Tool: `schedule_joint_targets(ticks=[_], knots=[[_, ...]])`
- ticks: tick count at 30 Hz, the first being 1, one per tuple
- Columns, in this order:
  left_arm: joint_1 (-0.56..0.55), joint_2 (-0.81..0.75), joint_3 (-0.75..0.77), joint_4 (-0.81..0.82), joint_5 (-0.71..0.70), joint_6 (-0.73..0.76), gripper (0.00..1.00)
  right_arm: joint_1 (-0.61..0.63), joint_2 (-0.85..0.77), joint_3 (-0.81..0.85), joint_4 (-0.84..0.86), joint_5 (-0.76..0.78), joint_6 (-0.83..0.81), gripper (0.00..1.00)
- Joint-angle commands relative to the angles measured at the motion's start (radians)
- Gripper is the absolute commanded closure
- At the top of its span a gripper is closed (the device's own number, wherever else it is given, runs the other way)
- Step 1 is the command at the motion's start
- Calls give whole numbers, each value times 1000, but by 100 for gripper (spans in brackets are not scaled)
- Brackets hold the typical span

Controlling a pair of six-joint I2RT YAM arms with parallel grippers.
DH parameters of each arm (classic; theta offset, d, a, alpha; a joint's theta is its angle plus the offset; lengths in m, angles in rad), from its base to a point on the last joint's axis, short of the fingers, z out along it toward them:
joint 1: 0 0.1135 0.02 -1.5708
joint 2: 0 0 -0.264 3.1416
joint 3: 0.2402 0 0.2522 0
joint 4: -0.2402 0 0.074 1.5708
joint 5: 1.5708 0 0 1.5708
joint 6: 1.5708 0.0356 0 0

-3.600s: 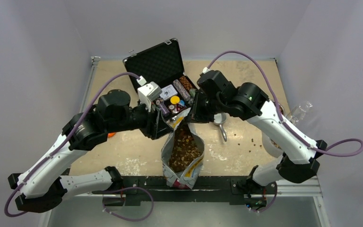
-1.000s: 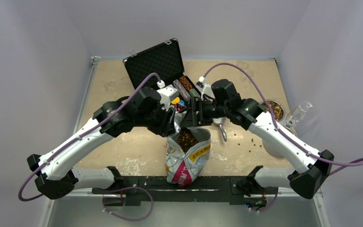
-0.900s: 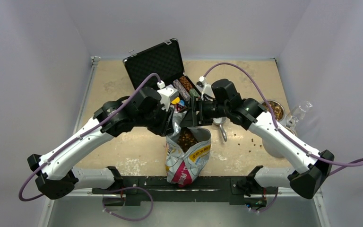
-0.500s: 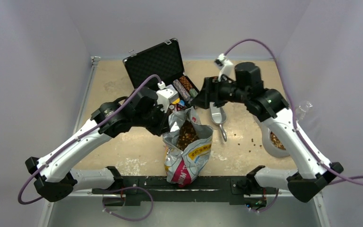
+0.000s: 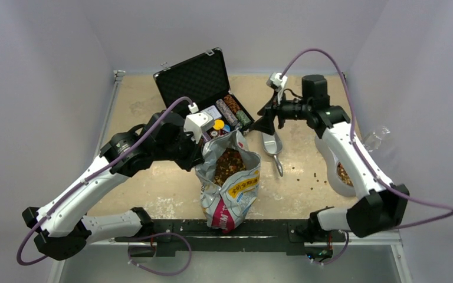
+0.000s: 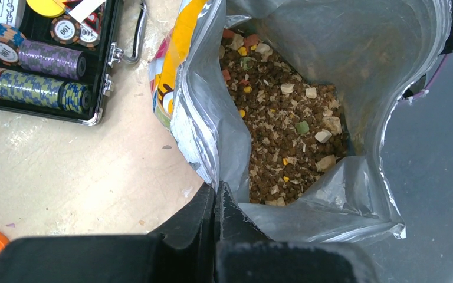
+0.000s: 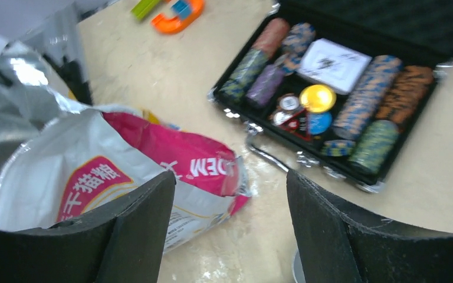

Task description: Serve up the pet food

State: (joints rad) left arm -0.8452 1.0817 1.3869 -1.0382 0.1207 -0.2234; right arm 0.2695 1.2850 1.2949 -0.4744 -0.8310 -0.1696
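The pet food [image 5: 226, 166] is brown kibble mixed with pale and coloured bits, lying inside an open printed bag [image 5: 231, 197] at the table's front centre. In the left wrist view the kibble [image 6: 289, 141] shows through the bag's foil mouth [image 6: 212, 118]. My left gripper [image 6: 217, 187] is shut on the bag's left rim, and from above it [image 5: 204, 154] sits at that edge. My right gripper [image 5: 265, 121] hangs open above the table, behind and right of the bag and apart from it. Nothing lies between its fingers [image 7: 230, 183].
An open black case [image 5: 203, 82] of poker chips [image 7: 365, 100] stands behind the bag. A metal scoop [image 5: 273, 147] lies right of the bag, near loose kibble [image 5: 307, 174]. A bowl [image 5: 341, 177] sits under the right arm, a glass jar [image 5: 377, 135] beyond it. An orange object [image 7: 180, 15] lies far left.
My left gripper has shut on the bag's left rim. My right gripper has left the bag's right rim and swung back to the right, open.
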Motion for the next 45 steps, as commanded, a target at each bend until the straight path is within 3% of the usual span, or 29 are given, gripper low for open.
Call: schedule_joint_targets(ticks=[1, 5, 16, 19, 23, 25, 27, 30, 32, 35, 38, 42, 45], knots=[[18, -16, -10, 0, -16, 56, 100, 31, 102, 70, -156, -273, -306, 29], [24, -6, -17, 18, 42, 60, 100, 120, 197, 181, -333, -345, -439, 32], [34, 5, 34, 7, 123, 105, 100, 254, 272, 228, -351, -496, -485, 37], [35, 6, 47, 1, 105, 107, 100, 256, 271, 216, -325, -493, -480, 53], [35, 2, 72, 4, 80, 98, 100, 256, 266, 184, -248, -524, -456, 100], [35, -3, 90, -6, 22, 72, 100, 254, 242, 142, -137, -481, -344, 100], [35, -10, 101, -25, -35, 37, 99, 254, 188, 78, 22, -401, -151, 100], [35, -16, 118, -71, -98, -15, 68, 255, 77, -45, 282, -95, 259, 100], [35, -18, 123, -90, -115, -46, 51, 254, 44, -15, 218, 98, 424, 100], [35, -28, 139, -105, -143, -94, 38, 260, -3, 31, 103, 231, 521, 100], [35, -41, 171, -100, -135, -132, 33, 261, -88, 14, 97, 412, 632, 100], [34, -40, 225, -110, -125, -184, 37, 260, -172, 8, 84, 717, 782, 100], [35, -38, 247, -106, -57, -188, 37, 253, -164, 75, -63, 919, 926, 100]])
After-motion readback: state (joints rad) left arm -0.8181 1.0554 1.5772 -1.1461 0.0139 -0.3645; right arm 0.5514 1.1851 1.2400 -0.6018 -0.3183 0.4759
